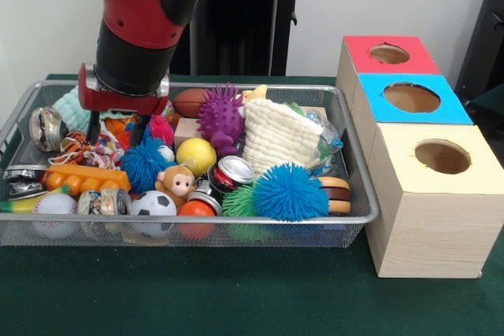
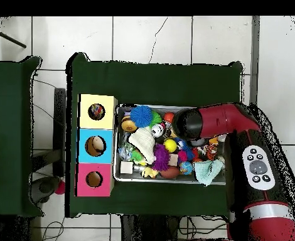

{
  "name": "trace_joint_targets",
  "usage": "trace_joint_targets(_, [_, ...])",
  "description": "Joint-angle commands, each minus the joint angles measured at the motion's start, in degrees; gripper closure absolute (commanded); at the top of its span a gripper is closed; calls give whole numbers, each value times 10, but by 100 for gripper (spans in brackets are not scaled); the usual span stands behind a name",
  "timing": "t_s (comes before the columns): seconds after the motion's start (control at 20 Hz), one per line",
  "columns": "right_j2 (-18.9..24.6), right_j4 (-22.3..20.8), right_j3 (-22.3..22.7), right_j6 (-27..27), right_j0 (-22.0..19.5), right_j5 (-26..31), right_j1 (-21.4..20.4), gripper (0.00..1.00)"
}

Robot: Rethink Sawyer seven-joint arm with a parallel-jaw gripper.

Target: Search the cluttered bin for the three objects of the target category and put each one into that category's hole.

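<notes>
Bin of toys beside three boxes

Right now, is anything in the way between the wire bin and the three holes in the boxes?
Nothing visible blocks them. The red-topped hole, blue-topped hole and yellow-topped hole are all open on top, beside the wire bin. Only the bin's own rim and the box walls must be lifted over. The gripper is down among the toys at the bin's opposite end.

- The front camera sits low and close across the tabletop, facing me.
- The overhead camera looks straight down from high up.
- Both show the bin and my arm.
</notes>
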Motion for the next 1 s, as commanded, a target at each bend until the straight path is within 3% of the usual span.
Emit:
trace_joint_targets(0.05, [29,-12,35,-125,1,6,22,0])
trace_joint_targets(0.5, [18,-40,20,-121,10,-3,39,0])
trace_joint_targets(1.0, [21,-52,10,-155,-1,-9,51,0])
